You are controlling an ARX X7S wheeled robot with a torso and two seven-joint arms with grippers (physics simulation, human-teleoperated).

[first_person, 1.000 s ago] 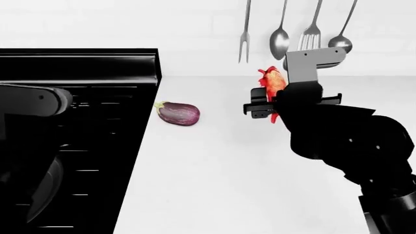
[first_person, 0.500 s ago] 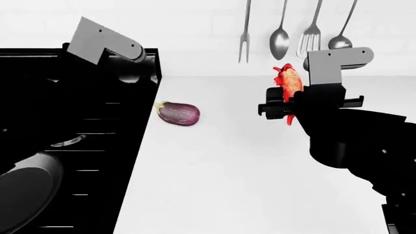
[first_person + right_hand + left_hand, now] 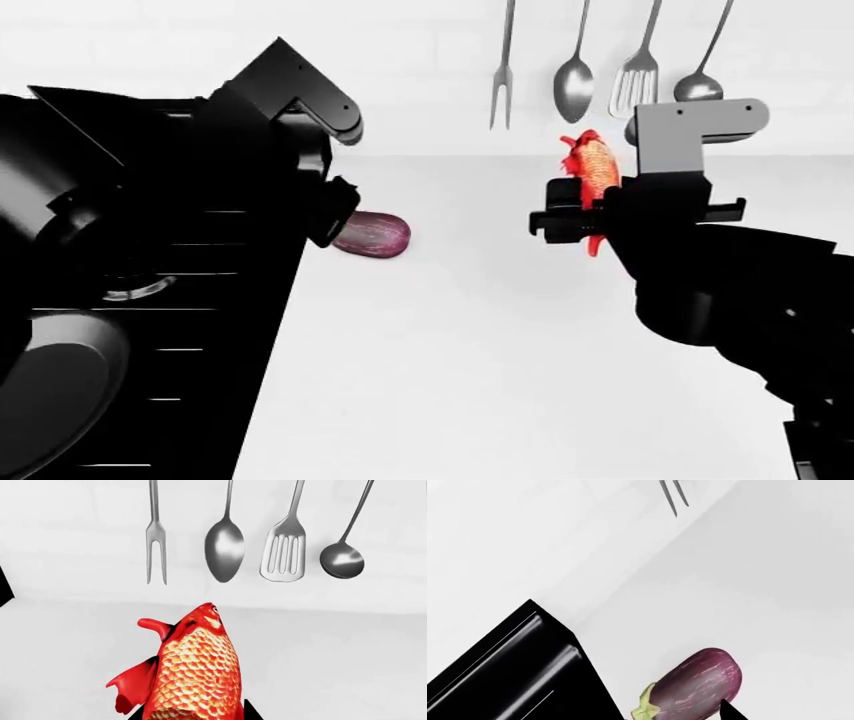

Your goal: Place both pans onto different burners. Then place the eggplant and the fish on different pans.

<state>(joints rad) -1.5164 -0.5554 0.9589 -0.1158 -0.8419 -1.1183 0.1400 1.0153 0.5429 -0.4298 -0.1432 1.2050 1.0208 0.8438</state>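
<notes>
The glossy purple eggplant [image 3: 378, 234] lies on its side on the white desk [image 3: 507, 380], just beside the black stove [image 3: 200, 330]. The scaly orange fish [image 3: 594, 172] stands head-up above the desk. One black pan [image 3: 54, 395] sits on the stove.

The left arm reaches forward and across, its wrist bent so the left gripper [image 3: 336, 215] hangs low with its fingers at the eggplant. The right arm is raised at the right, elbow low, and the right gripper [image 3: 577, 222] is clamped, its fingers pointing forward.
</notes>
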